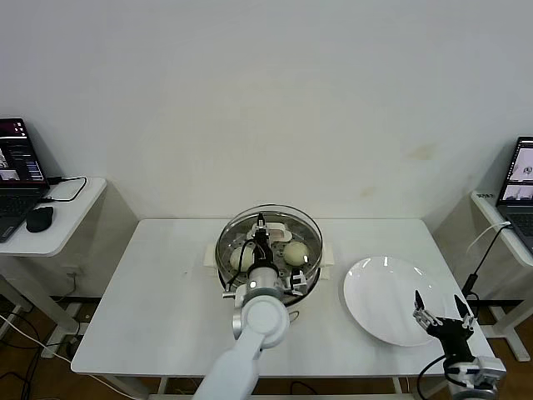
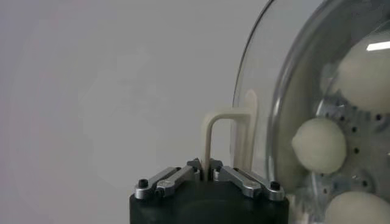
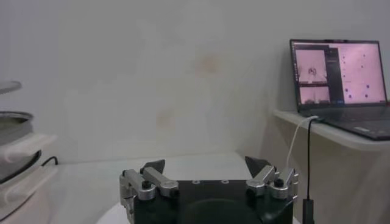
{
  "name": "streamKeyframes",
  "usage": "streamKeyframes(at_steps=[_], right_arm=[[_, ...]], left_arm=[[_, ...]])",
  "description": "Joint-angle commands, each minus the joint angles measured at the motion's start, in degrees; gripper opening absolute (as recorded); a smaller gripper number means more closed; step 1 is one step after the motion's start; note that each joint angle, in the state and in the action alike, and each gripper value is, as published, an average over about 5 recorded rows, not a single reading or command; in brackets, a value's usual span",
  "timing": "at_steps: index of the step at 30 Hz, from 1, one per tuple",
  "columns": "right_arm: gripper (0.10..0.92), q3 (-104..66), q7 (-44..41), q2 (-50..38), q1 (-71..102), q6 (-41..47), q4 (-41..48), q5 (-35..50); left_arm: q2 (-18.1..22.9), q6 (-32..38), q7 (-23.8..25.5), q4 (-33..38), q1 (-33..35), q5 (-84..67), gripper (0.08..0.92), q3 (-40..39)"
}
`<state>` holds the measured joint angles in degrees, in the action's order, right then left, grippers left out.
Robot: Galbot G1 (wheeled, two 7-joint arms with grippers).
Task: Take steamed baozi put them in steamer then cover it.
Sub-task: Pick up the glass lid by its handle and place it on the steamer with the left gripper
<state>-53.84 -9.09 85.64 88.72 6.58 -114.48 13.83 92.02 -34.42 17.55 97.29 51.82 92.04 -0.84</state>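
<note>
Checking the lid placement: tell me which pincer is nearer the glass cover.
Left. The left pincer is shut on the handle of the cover over the steamer. The right pincer is open, off to the side over the white plate.

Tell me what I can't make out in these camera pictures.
- Cream-white dough buns: the left arm and left claw, shut on the clear glass lid's cream bar handle, hide part of the round steel steamer pot in the head view; the full count stays unclear.
- Flat white plate: near edge behind the open right claw.
- Laptops: cut by the head view's edges.
</note>
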Motion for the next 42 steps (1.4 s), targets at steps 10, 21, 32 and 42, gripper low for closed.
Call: streamKeyframes(at_steps=[10, 21, 32, 42], right_arm=[[0.823, -0.3, -0.3, -0.3, -0.7, 0.0, 0.8, 0.5], [0.823, -0.4, -0.4, -0.5, -1.1, -0.5, 1.5, 1.0], [0.823, -0.4, -0.5, -0.7, -1.3, -0.6, 1.6, 1.2], [0.823, -0.5, -0.5, -0.6, -1.2, -0.7, 1.6, 1.3]], left_arm=[[0.2, -0.2, -0.8, -1.6, 0.6, -0.3, 0.148, 0.1], [0.3, -0.2, -1.0, -3.0, 0.0, -0.1, 0.148, 0.6], [0.2, -0.2, -1.0, -2.0, 0.7, 0.3, 0.148, 0.7], [0.2, -0.2, -0.8, -1.8, 1.0, 0.4, 0.148, 0.3]])
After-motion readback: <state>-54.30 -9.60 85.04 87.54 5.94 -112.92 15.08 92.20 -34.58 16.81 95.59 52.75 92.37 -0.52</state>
